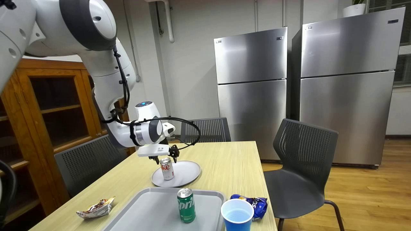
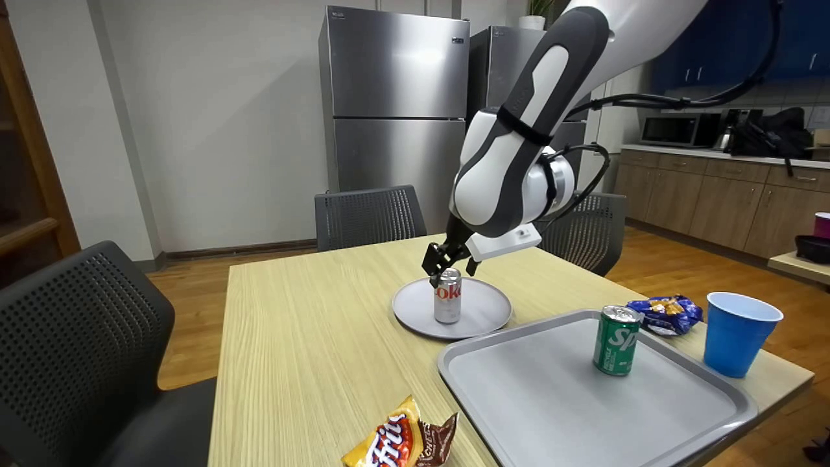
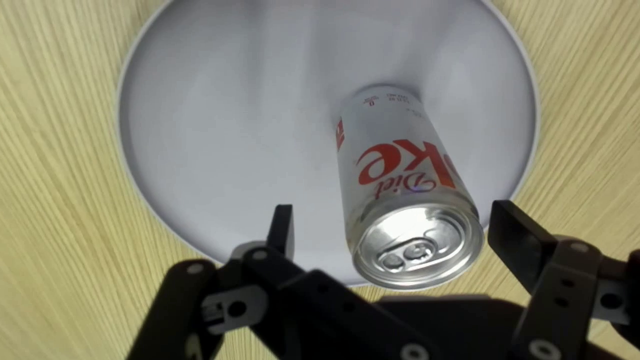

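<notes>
A silver Diet Coke can point(image 3: 390, 150) stands upright on a round grey plate point(image 3: 210, 125). The can shows in both exterior views point(image 1: 167, 170) point(image 2: 448, 301), and so does the plate point(image 1: 188, 171) point(image 2: 483, 305). My gripper point(image 3: 393, 217) is open, with one finger on each side of the can's top. In the wrist view the can sits nearer the right finger, and a wider gap shows on the left. I see no clear contact. In both exterior views the gripper point(image 1: 165, 158) point(image 2: 453, 272) is at the height of the can's top.
A grey tray point(image 2: 519, 395) beside the plate bears a green Sprite can point(image 2: 616, 340). A blue cup point(image 2: 739, 334) and a blue snack bag point(image 2: 668, 312) are at the table edge. A Fritos bag point(image 2: 395, 441) lies on the table beside the tray. Chairs point(image 1: 301, 166) surround the table point(image 2: 292, 337).
</notes>
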`<state>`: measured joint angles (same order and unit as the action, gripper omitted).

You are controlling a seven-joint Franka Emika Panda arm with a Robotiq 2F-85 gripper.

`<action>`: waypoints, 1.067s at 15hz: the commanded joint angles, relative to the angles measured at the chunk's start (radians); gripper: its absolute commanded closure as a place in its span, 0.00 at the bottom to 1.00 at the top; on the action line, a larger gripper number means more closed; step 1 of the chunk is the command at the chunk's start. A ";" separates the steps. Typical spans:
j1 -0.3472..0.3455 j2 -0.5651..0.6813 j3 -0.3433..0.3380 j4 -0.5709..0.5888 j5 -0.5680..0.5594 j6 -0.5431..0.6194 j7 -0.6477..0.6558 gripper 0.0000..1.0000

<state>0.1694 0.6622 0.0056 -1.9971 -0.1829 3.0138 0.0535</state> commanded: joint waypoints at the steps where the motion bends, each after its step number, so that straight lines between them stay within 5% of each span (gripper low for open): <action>1: -0.004 0.021 0.013 0.042 0.023 -0.034 -0.036 0.00; 13: -0.004 0.046 0.020 0.065 0.023 -0.031 -0.038 0.00; 14: -0.006 0.046 0.022 0.065 0.023 -0.028 -0.040 0.25; 16: -0.006 0.048 0.023 0.066 0.024 -0.027 -0.040 0.32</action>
<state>0.1706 0.7013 0.0143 -1.9588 -0.1829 3.0130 0.0534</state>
